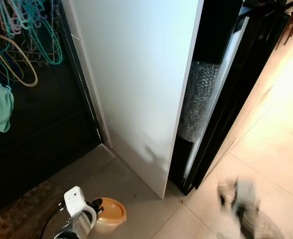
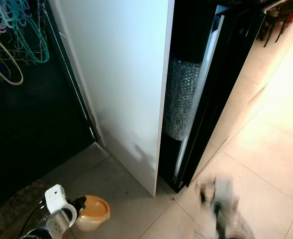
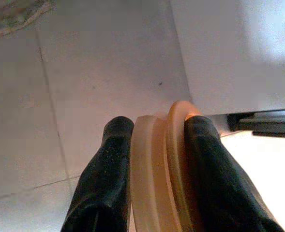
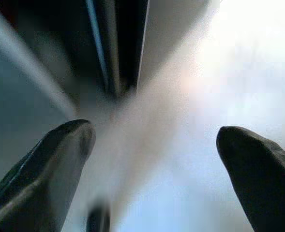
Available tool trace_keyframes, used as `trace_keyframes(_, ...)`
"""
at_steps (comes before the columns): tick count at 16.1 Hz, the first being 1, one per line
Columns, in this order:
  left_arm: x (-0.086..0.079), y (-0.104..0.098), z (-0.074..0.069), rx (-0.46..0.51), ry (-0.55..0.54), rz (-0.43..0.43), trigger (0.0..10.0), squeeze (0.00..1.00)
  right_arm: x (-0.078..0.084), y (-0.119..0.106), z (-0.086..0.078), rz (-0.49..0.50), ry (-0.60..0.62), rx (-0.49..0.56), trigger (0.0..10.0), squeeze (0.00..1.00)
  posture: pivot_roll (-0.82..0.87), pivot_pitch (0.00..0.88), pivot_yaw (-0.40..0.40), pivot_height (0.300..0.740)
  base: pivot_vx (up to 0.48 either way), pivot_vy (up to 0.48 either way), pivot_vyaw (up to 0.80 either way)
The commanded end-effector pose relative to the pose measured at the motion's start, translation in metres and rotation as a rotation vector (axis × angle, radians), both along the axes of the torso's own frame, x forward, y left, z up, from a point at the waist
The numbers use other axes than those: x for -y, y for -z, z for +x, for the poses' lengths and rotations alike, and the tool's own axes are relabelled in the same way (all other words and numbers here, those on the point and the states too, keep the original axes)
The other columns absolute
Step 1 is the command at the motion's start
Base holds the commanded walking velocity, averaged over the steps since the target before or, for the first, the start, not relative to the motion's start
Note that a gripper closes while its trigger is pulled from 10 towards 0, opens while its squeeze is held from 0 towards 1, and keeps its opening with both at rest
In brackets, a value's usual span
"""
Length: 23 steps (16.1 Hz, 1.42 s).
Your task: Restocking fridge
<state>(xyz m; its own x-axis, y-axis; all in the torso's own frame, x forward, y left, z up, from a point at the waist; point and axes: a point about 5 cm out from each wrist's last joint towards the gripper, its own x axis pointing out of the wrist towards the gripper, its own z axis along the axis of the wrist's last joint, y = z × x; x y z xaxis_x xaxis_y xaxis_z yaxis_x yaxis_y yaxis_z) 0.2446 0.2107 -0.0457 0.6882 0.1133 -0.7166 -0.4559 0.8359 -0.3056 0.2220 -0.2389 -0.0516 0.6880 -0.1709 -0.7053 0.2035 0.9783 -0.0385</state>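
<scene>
The left arm is silver metal capped by a white rounded housing, with a thin black cable beside it; the left tool and right tool have thick, matte black, round-tipped fingers

Translucent, smooth orange plastic tub, glossy pale floor tiles, a flat matt white fridge door and a roll of shiny bubble wrap beside it.
</scene>
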Motion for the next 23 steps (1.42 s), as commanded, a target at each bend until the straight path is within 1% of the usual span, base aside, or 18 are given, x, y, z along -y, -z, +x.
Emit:
trace_keyframes(1,-0.003,0.005,-0.008,-0.031,-0.001,0.011,10.0,0.0,-0.004,0.013,-0.018,0.009,0.003,-0.097,10.0,0.0,0.04,0.0,0.01,0.74,0.0,0.0,0.0)
trace_keyframes(2,-0.003,0.006,-0.009,-0.035,0.004,0.014,10.0,0.0,-0.007,0.018,-0.025,0.024,0.007,-0.122,10.0,0.0,0.04,0.0,0.01,0.74,0.0,0.0,0.0)
trace_keyframes(3,-0.004,0.006,-0.011,-0.038,0.0,0.013,10.0,0.0,-0.012,0.024,-0.035,0.042,0.012,-0.155,10.0,0.0,0.04,0.0,0.012,0.74,0.0,0.0,0.0)
trace_keyframes(5,-0.004,0.008,-0.013,-0.05,0.017,0.027,10.0,0.0,-0.018,0.03,-0.045,0.057,0.008,-0.174,10.0,0.0,0.04,0.0,0.017,0.74,0.0,0.0,0.0)
trace_keyframes(8,-0.003,0.009,-0.014,-0.052,0.025,0.028,10.0,0.0,-0.018,0.03,-0.045,0.058,0.014,-0.175,10.0,0.0,0.03,0.0,0.017,0.74,0.0,0.0,0.0)
trace_keyframes(12,0.0,0.009,-0.014,-0.051,0.042,0.028,10.0,0.0,-0.017,0.028,-0.042,0.048,0.01,-0.151,10.0,0.0,0.03,0.0,0.017,0.74,0.256,0.0,0.0)
trace_keyframes(19,0.001,0.01,-0.014,-0.053,0.053,0.027,10.0,0.0,-0.017,0.03,-0.045,0.048,0.014,-0.157,10.0,0.0,0.03,0.0,0.02,0.74,0.282,0.0,0.0)
trace_keyframes(23,0.001,0.01,-0.014,-0.049,0.066,0.027,10.0,0.0,-0.016,0.028,-0.042,0.038,0.02,-0.145,10.0,0.0,0.03,0.0,0.017,0.74,0.0,0.0,0.0)
